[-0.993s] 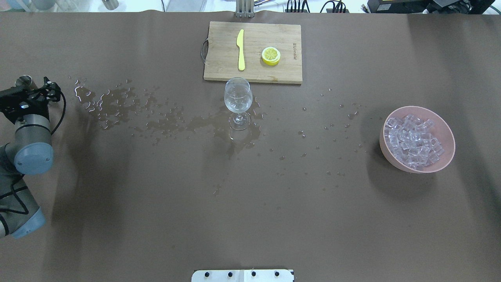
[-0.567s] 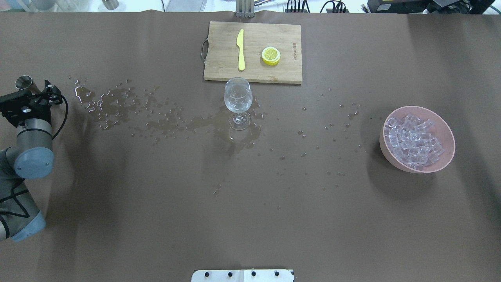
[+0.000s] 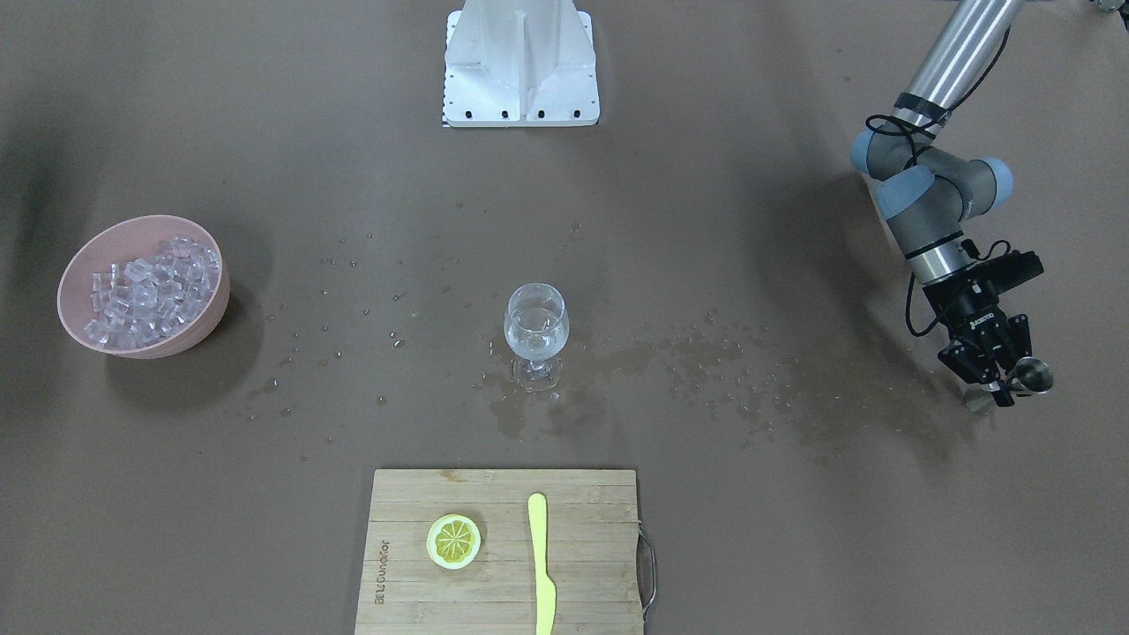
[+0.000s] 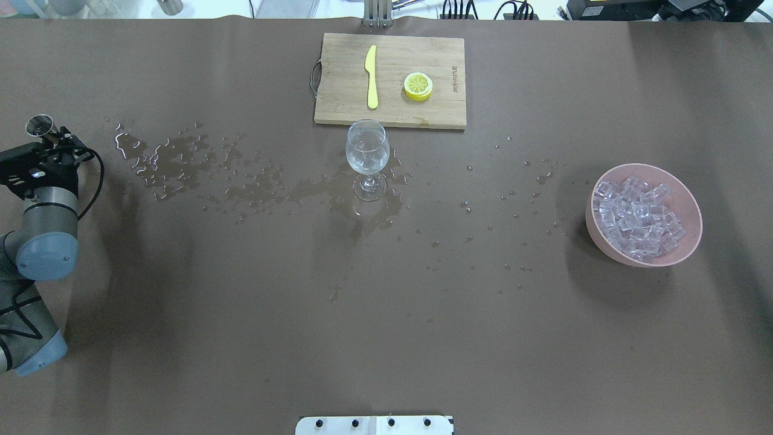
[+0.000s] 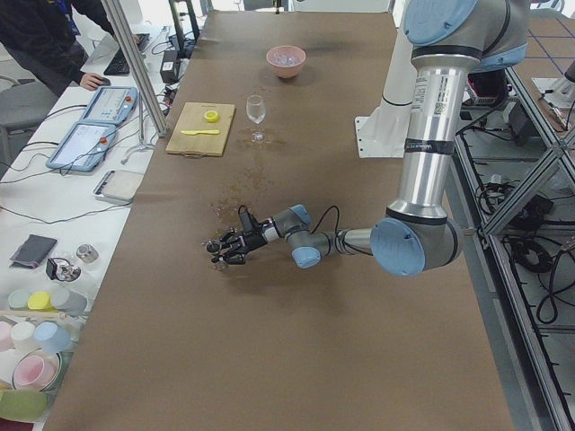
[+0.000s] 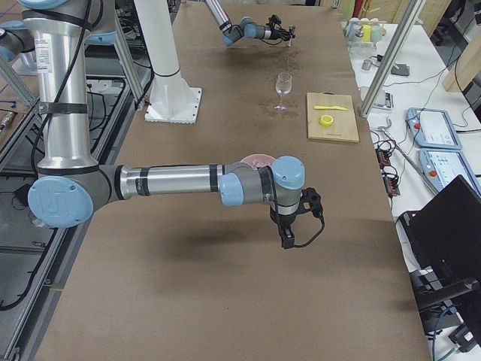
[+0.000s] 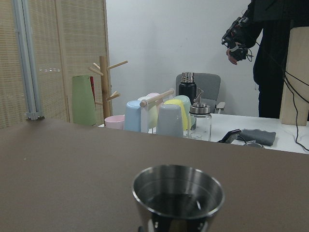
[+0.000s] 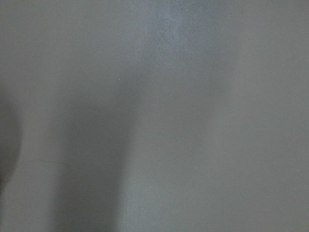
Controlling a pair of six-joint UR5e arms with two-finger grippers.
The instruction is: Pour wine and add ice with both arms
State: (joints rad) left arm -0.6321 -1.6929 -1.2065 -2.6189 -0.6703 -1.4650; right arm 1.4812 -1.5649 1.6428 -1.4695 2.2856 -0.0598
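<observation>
The left gripper point(image 3: 1013, 381) has its jaws clamped on a small steel cup point(image 3: 1032, 377), held upright and low at the far left end of the desk point(image 4: 241, 338). In the left wrist view the cup's inside is dark and wet; whether any liquid is left in it is hard to tell. A trail of spilled drops point(image 4: 181, 163) runs along the desk from near the cup to the wine glass point(image 4: 367, 148), which stands upright just in front of the cutting board point(image 4: 423, 109). A small amount of clear wine point(image 3: 534, 339) sits in its bowl, with a wet patch round its foot. No ice shows in the glass: all the ice point(image 4: 637, 217) lies heaped in the pink bowl point(image 4: 688, 202), well apart from the glass on the right side.

The right gripper point(image 6: 288, 237) shows only from the side, pointing down over bare desk short of the pink bowl, and I cannot tell whether its jaws are apart or together.

Judging from this, step 1, the pour, is only at its start: the left gripper has just closed on the cup. Step 2 falls to the right arm: reach into the bowl, pinch a slippery cube, carry it to the glass and release it low over the rim, without knocking the thin stem
</observation>
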